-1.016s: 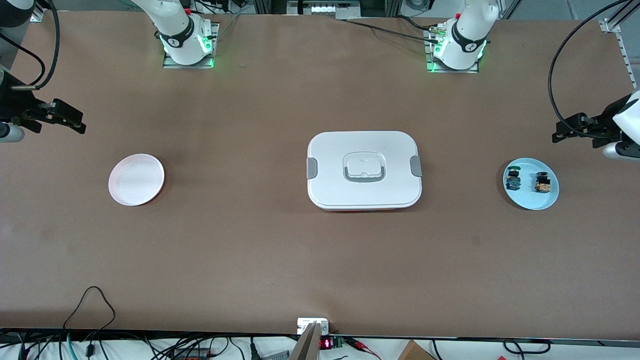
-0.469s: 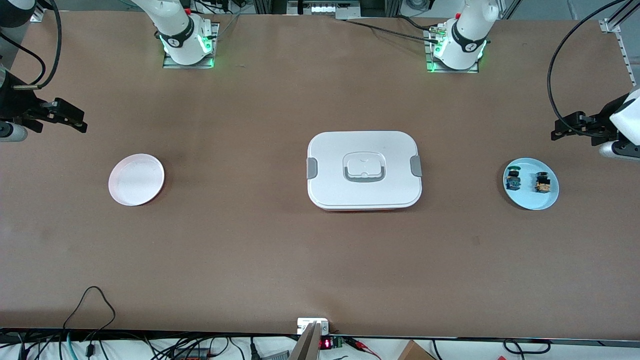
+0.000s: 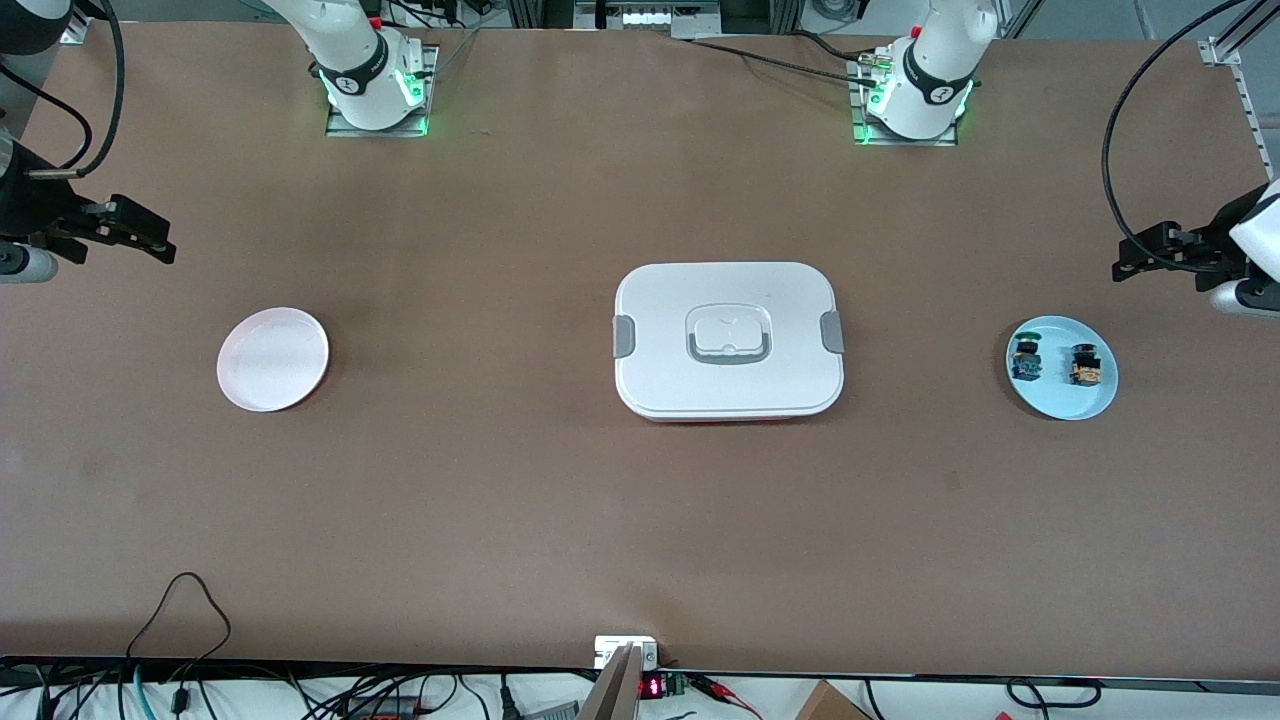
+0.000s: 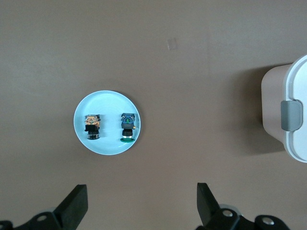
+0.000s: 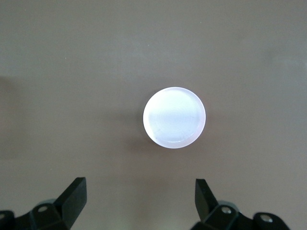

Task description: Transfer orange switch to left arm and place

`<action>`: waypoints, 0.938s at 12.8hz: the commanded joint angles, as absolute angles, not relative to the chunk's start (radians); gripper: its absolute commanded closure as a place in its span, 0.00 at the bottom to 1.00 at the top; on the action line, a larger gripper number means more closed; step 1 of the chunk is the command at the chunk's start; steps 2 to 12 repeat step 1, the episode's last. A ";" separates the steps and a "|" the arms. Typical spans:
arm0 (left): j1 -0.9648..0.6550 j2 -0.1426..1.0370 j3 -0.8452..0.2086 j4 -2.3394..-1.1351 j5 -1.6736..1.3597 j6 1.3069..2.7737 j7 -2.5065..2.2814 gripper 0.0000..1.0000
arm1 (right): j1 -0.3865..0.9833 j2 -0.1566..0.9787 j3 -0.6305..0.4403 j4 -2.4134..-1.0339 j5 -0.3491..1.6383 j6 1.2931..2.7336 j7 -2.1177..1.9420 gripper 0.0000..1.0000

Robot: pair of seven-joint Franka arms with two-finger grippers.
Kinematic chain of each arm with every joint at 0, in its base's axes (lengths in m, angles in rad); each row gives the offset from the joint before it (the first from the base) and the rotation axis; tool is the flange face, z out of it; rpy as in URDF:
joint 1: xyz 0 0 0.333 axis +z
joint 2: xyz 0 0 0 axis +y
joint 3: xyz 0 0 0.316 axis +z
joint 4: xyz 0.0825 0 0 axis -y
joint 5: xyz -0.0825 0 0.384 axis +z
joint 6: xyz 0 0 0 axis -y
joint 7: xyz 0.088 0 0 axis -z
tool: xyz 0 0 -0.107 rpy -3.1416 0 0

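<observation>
Front view shows a broad brown desk (image 3: 560, 520) with a matte, faintly mottled top, and at its middle the box (image 3: 728, 340), the largest thing on it: a white rounded rectangle with a smooth lid, two grey side clips, a grey-rimmed handle recess in the centre and a thin reddish edge at its base. It lies between the two plates, on the straight line from one to the other. There are two round plates, well apart from the box: a pale pink plate (image 3: 272, 359) toward the right arm's end, smooth and glossy with nothing on it, and a light blue plate (image 3: 1062, 368) toward the left arm's end. On the blue plate lie two small switches side by side, apart from each other: the orange switch (image 3: 1083, 365), with an orange body and a black round cap, nearer the left arm's end, and the blue switch (image 3: 1025, 361), with a blue body and green cap, on the side toward the box. Two black hands hang in the air. The left hand (image 3: 1130, 262) is over bare desk beside the blue plate, fingers spread wide and holding nothing. The right hand (image 3: 160, 245) is over bare desk near the pink plate, likewise wide apart and holding nothing.
</observation>
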State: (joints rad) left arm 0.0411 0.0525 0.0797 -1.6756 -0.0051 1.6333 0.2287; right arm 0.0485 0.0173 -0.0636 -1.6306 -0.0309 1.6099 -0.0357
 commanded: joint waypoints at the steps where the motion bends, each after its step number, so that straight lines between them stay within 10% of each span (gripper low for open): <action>1: 0.037 0.057 0.083 -1.655 0.008 1.612 0.218 0.00 | 0.041 0.020 -0.060 -1.611 -0.026 1.574 -0.040 0.00; 12: 0.037 0.057 0.083 -1.655 0.008 1.612 0.218 0.00 | 0.041 0.020 -0.060 -1.611 -0.026 1.574 -0.040 0.00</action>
